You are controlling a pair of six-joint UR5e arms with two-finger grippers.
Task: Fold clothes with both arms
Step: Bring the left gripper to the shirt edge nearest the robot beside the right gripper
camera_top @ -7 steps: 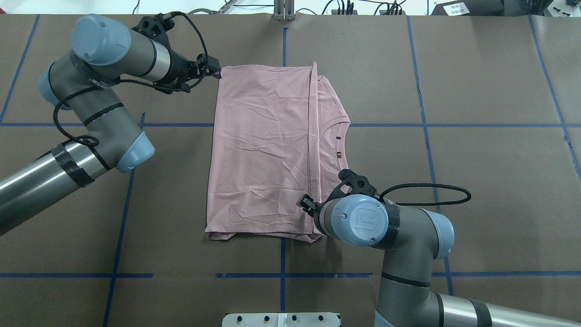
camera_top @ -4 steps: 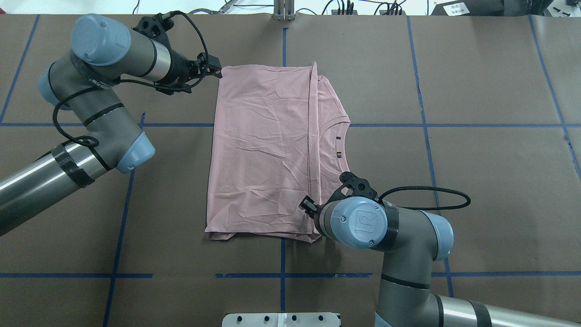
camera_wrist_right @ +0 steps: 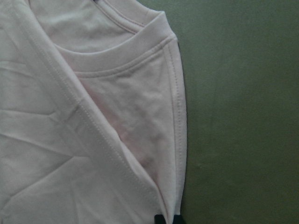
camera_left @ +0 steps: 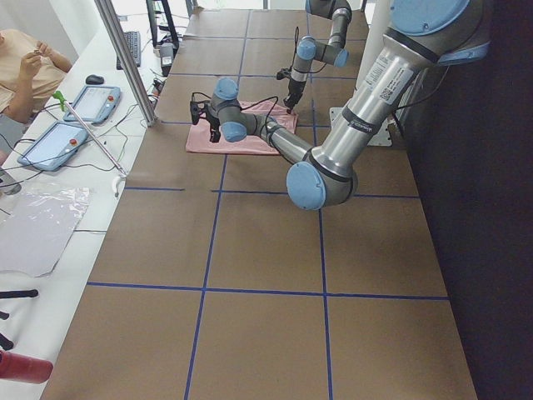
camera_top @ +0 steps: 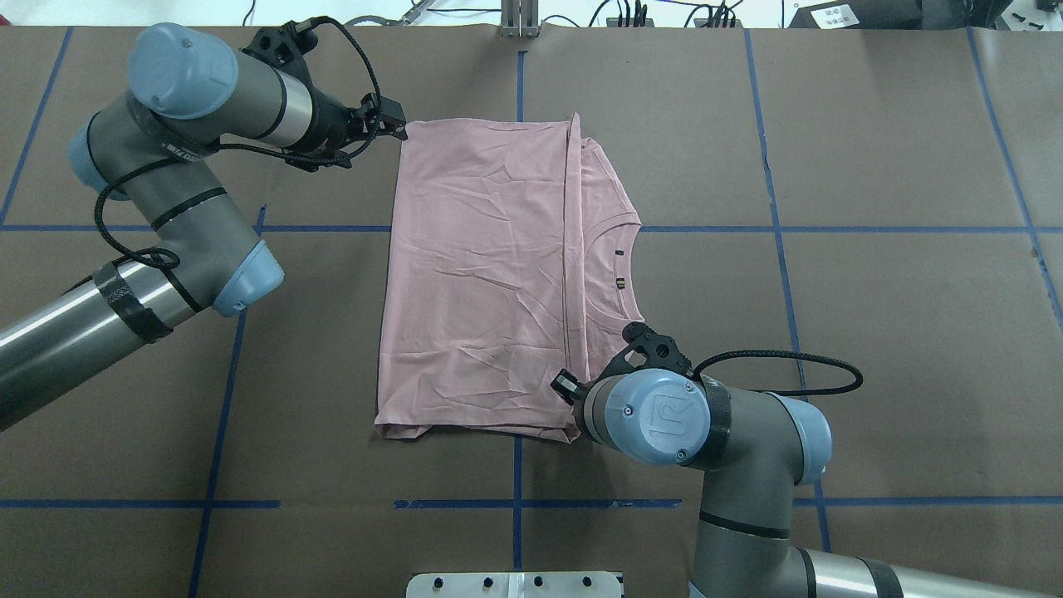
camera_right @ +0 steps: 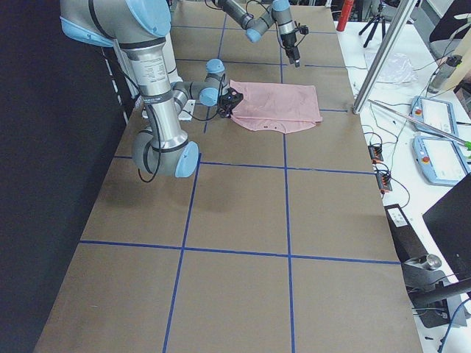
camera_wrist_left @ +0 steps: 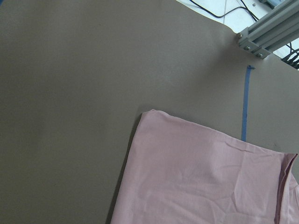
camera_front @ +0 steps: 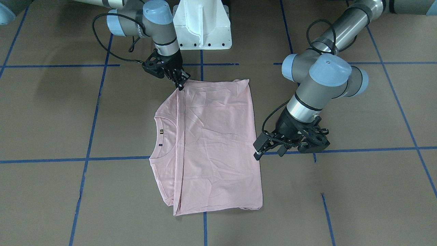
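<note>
Right jaws: the right gripper (camera_front: 180, 83) is pressed together on a corner of the pink T-shirt (camera_front: 215, 143), right where the fold line ends.
Left jaws: the left gripper (camera_top: 397, 127) hangs just beside the shirt's far corner and does not touch it. It is spread wide.
Shirt: it lies flat, folded over itself, and stretches from one pair of jaws to the other. The collar (camera_front: 164, 136) peeks out past the fold.
Edges: straight, with small wrinkles inside.
Room: the brown surface (camera_front: 341, 191) with blue tape lines (camera_front: 116, 158) spreads wide behind both jaws.
Arms: the right arm (camera_front: 153, 20) is bent, wrist pointing down. The left arm (camera_front: 324, 78) has its elbow up and its wrist tilted toward the shirt.
</note>
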